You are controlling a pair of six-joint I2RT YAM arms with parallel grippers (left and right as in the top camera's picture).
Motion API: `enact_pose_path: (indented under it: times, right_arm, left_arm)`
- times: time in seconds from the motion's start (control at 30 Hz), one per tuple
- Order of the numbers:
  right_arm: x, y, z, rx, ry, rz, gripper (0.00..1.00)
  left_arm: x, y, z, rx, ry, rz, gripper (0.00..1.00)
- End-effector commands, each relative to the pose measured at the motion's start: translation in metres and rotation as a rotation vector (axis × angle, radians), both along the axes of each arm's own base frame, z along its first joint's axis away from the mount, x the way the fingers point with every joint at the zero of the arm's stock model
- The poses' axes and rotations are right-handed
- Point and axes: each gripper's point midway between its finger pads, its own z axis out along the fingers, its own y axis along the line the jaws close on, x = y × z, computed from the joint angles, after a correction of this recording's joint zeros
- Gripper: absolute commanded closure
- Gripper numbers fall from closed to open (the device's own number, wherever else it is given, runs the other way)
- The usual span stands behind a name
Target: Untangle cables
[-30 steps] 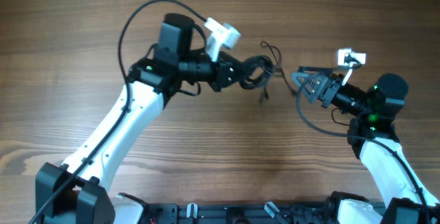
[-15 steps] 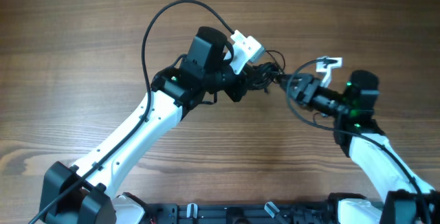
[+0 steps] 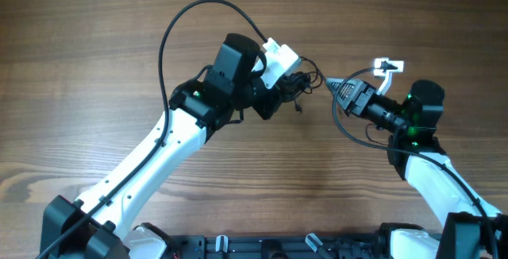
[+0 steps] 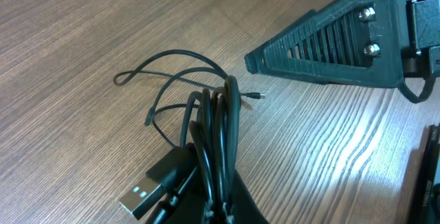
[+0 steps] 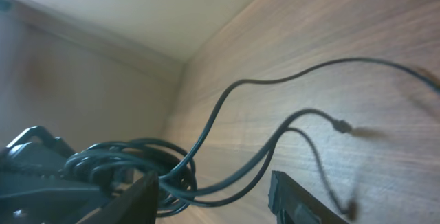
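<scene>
Wood-grain table, two arms reaching toward middle. Cables bunched in dark knot there, held well above wood. Left gripper on left side of cables, clenched on bundle. USB plug pokes out beside grip. Beyond cables, loose loops hang above table, and small plug tip hangs in air. Farther on, right gripper just right of cables, jaws parted, thin strands running between its fingers, not pinched.
</scene>
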Motion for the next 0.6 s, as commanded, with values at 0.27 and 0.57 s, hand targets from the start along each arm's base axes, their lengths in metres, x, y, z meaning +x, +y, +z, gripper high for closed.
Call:
enact_pose_path:
  times: [0.27, 0.57]
  right_arm:
    - [0.018, 0.002, 0.009, -0.164, -0.182, -0.041, 0.92]
    - [-0.026, 0.057, -0.014, -0.126, -0.062, 0.212, 0.95]
  left_arm:
    - [-0.033, -0.021, 0.003, 0.071, -0.077, -0.147, 0.96]
    - [-0.003, -0.022, 0.024, 0.045, -0.206, -0.042, 0.96]
